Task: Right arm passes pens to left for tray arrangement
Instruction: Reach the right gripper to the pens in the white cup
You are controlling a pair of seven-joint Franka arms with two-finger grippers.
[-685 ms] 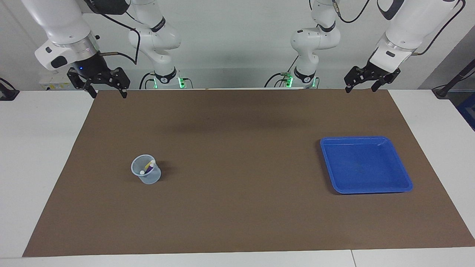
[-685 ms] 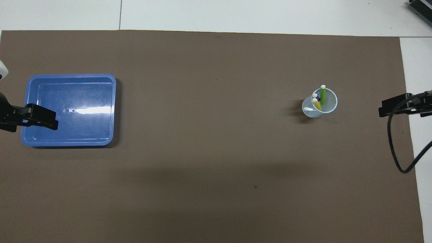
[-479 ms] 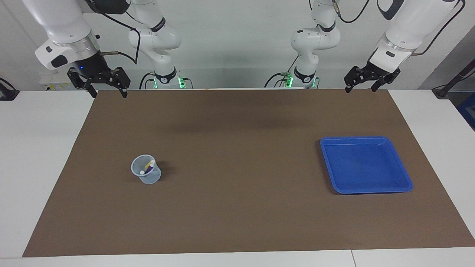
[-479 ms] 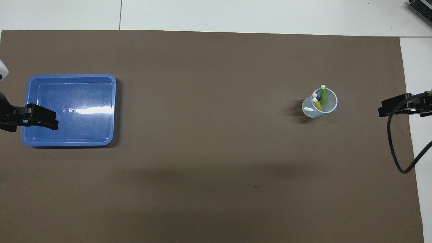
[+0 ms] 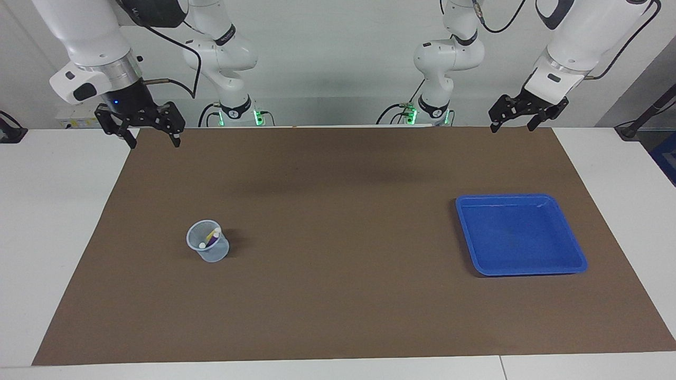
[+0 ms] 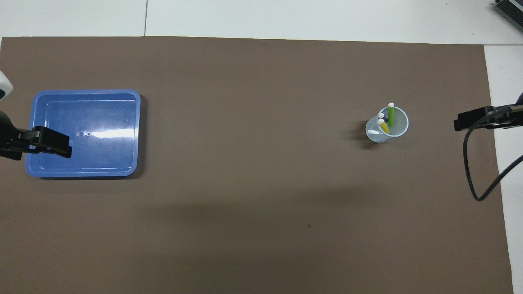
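While hanging spread and empty high over the brown mat's (image 5: 338, 237) two ends: right gripper (image 5: 152, 138), left gripper (image 5: 511, 126). Green, purple and yellow pens (image 6: 386, 119) standing in a translucent cup (image 5: 208, 248) toward the right arm's end; blue tray (image 5: 578, 253) well apart toward the left arm's end

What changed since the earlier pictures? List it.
The right gripper has shifted slightly toward the cup, open and empty. Unchanged: the left gripper, open high over the mat's tray end; the pens in the cup; the tray with nothing in it.
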